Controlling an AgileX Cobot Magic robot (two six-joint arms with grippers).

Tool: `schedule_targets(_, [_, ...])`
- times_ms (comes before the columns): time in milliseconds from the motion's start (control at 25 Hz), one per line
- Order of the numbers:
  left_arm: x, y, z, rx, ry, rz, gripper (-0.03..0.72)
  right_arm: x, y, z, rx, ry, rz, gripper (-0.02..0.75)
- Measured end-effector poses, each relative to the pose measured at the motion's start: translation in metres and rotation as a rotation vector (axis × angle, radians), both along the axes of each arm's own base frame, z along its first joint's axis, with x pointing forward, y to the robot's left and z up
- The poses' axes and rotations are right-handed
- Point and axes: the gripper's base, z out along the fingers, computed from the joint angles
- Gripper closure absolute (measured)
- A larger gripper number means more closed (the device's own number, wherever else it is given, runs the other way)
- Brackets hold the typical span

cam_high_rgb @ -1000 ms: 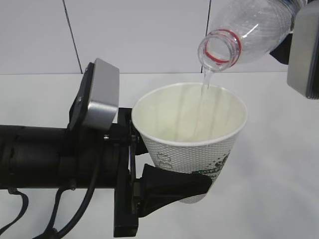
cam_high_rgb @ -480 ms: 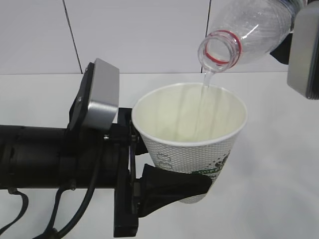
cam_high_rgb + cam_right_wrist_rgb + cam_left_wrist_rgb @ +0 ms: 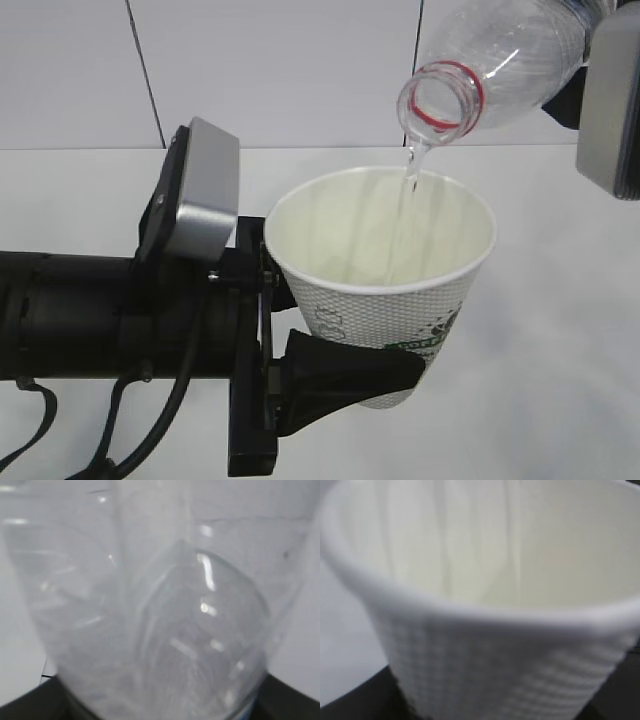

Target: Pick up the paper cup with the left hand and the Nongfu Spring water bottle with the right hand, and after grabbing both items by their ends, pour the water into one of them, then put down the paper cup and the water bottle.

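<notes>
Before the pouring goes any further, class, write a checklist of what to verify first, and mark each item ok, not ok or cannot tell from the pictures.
1. Left gripper clamped on the paper cup near its base: ok.
2. Cup mouth facing up, only slightly tilted: ok.
3. Bottle mouth above the cup opening: ok.
4. Water stream landing inside the cup: ok.
5. Water level in the cup: cannot tell.
6. Right gripper's hold on the bottle: cannot tell, jaws hidden.
</notes>
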Motion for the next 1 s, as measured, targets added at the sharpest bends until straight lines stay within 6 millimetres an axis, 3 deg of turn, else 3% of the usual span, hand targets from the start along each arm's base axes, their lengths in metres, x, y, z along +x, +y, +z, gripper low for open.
schedule_targets(1000, [0.0001, 0.0, -0.0002, 0.002, 0.0, 0.001, 0.202, 0.0, 0.0, 0.0, -0.001, -0.001, 0.0, 0.3])
